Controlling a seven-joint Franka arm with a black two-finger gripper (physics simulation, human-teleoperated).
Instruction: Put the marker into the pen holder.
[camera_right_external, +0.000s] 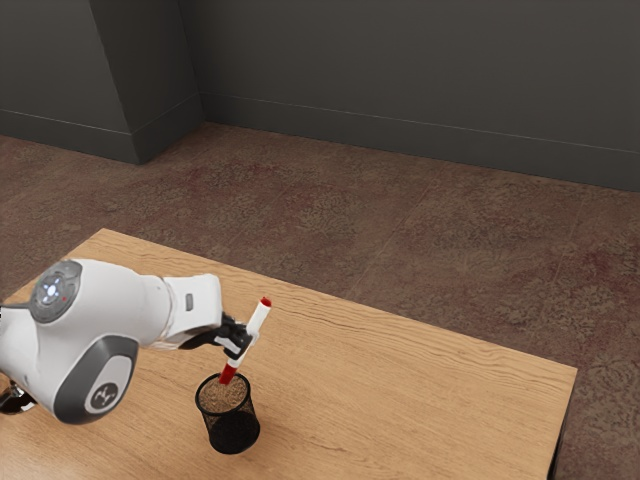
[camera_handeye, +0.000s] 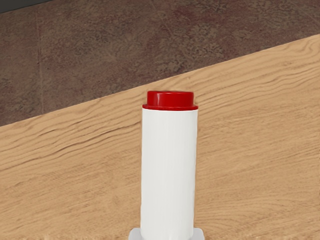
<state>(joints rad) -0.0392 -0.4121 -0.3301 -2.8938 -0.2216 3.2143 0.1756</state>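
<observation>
My gripper is shut on the white marker with red ends, above the black mesh pen holder. The marker tilts, its upper end leaning toward the exterior view's right. Its red lower end is at the holder's rim in that view; whether it has passed inside I cannot tell. The holder stands upright on the table. In the wrist view the marker extends from the lower edge, with its red end cap toward the table's edge.
The wooden table extends to the exterior view's right, ending at a corner there. Carpeted floor and a dark wall lie beyond its far edge.
</observation>
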